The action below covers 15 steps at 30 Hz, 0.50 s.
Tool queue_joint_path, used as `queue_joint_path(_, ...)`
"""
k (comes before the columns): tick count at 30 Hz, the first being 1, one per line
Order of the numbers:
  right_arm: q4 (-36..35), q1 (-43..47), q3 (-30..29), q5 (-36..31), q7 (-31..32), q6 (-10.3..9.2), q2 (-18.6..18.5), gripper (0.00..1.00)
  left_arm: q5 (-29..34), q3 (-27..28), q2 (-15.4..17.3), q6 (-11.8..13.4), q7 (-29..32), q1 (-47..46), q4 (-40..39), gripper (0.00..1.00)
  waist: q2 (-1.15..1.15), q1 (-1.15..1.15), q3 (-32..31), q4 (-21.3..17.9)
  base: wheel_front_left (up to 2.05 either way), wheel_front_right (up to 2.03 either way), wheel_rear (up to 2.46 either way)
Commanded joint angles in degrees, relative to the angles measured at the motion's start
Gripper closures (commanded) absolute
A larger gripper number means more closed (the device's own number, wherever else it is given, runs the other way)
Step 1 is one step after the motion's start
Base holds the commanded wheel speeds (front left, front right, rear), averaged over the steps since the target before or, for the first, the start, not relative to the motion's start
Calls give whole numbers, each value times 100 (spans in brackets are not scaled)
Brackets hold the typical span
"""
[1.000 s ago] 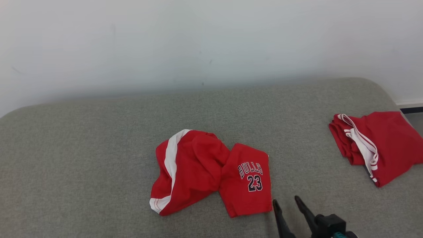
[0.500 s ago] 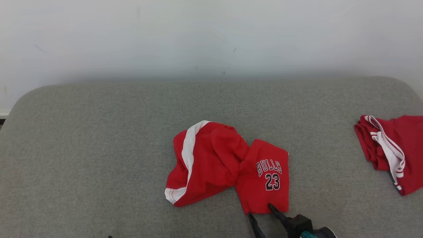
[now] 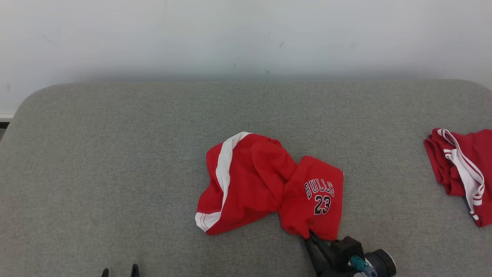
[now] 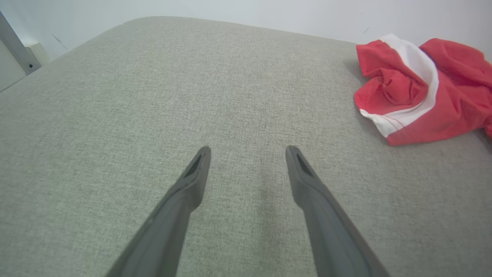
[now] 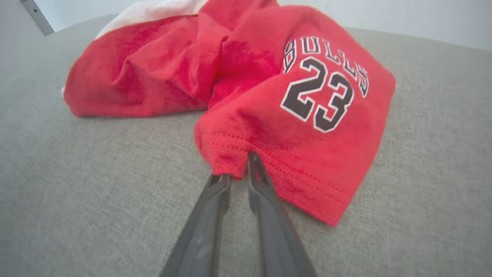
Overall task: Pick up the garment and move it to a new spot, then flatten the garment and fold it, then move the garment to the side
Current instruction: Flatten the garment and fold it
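Observation:
Crumpled red shorts point(image 3: 265, 184) with a white side stripe and "BULLS 23" printed on one leg lie mid-way across the grey cushion. My right gripper point(image 3: 310, 235) is shut on the hem of the printed leg point(image 5: 234, 169), and the cloth bunches where the fingers pinch it. The same shorts point(image 4: 419, 88) appear at the upper right of the left wrist view. My left gripper point(image 4: 248, 152) hovers open over bare cushion well to the left of them, and its fingertips point(image 3: 134, 268) peek in at the head view's bottom edge.
A second red garment with white trim point(image 3: 461, 169) lies at the cushion's right edge. The grey cushion point(image 3: 115, 154) runs wide, with a rounded far edge against a white wall point(image 3: 246, 34). Bare cushion lies to the left and behind the shorts.
The head camera has shifted. My right gripper went from open beside the printed leg to shut on its hem, which now bunches. My left fingertips have come into the bottom edge.

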Motion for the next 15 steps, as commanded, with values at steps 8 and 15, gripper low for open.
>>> queue_joint_path(8, -843, 93, -158, 342, -25, -18, 8, 100, -63, 21, -4, -26, -17, 103, 51, 0, 0, 0, -224, -60, 0, 0, 0)
queue_joint_path(15, -2061, -445, -749, 435, -26, -18, 8, 100, -135, -113, -3, -22, -17, 139, 125, 0, 0, 0, -428, -246, 0, 0, 0)
